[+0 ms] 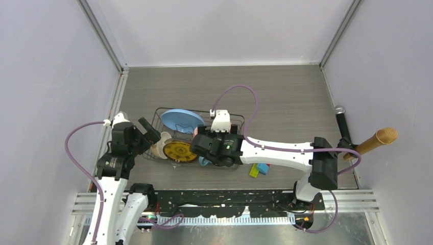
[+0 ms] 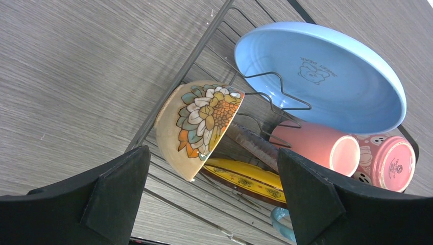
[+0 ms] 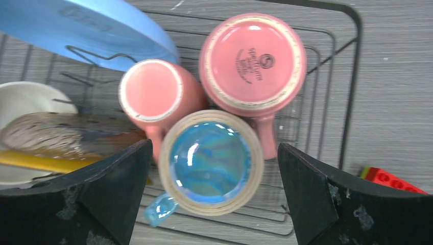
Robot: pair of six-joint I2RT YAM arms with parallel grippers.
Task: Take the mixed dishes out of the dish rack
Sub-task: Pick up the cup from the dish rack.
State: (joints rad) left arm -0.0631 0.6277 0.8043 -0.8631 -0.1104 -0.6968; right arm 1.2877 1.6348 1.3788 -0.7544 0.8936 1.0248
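The dish rack (image 1: pixel 204 111) holds a light blue plate (image 1: pixel 181 120), a yellow plate (image 1: pixel 179 151) and a cream bowl (image 1: pixel 162 144). My left gripper (image 1: pixel 148 132) is open just left of the rack. In its wrist view, the left gripper (image 2: pixel 212 153) faces the flowered bowl (image 2: pixel 196 127), with the blue plate (image 2: pixel 327 76) and yellow plate (image 2: pixel 250 178) behind. My right gripper (image 1: pixel 217 153) hovers open over the mugs. In its wrist view, the right gripper (image 3: pixel 213 153) straddles the upturned blue mug (image 3: pixel 210 162), apart from it. The salmon mug (image 3: pixel 153 94) and speckled pink mug (image 3: pixel 253 61) stand base-up beside it.
Coloured blocks (image 1: pixel 260 169) lie on the table right of the rack; a red block (image 3: pixel 393 179) shows past the rack rim (image 3: pixel 352 76). A black microphone (image 1: pixel 342 125) and a tan cone (image 1: pixel 378 140) stand at the right wall. Walls close in on three sides.
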